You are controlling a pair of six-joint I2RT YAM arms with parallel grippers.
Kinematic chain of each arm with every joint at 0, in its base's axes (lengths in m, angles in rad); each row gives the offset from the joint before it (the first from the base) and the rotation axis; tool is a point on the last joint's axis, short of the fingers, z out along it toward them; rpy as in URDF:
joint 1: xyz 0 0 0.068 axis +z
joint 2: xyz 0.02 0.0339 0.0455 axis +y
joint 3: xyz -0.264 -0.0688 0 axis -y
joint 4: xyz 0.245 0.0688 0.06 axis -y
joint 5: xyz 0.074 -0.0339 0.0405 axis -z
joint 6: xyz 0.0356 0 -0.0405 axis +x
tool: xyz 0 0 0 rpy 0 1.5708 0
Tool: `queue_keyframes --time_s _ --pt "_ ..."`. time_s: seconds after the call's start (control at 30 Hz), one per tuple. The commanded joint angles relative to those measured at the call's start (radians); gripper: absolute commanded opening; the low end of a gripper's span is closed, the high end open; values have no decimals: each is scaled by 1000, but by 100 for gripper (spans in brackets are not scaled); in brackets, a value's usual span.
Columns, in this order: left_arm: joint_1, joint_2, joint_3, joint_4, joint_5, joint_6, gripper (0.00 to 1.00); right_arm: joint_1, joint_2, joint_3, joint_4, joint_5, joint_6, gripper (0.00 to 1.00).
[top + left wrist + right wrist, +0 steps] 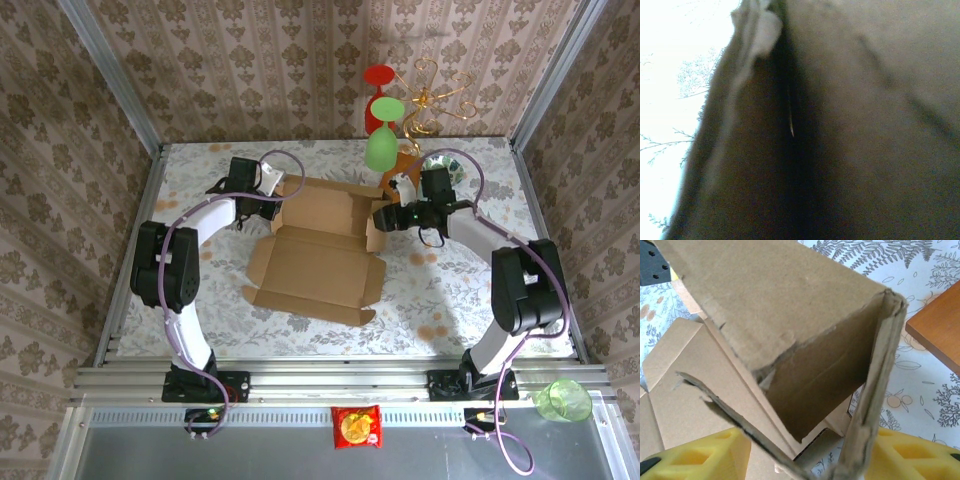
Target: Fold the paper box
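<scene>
Now, mid-fold: find the box at counter centre, nearer the far edge, lying left-to-right between both arms. Brace with left claw, shut against far-left flap; push inward with right claw, open, straddling the raised right wall.

In my left wrist view the paper box is so close it is a dark blur. The yellow pads of my right gripper are cut off at the bottom.
</scene>
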Motion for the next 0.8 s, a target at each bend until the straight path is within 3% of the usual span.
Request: queue_keyframes --time_s 0.0,0.2,0.43,0.77 --pt "9 -14 -5 -5 28 -6 0 31 32 44 -8 103 -19 59" --pt "9 -8 0 -5 30 -5 0 75 66 69 -7 207 -9 56" --pt "9 2 10 -5 33 -11 0 120 106 127 -35 302 18 43" --pt "8 5 16 -7 33 -28 0 242 98 103 6 565 161 2"
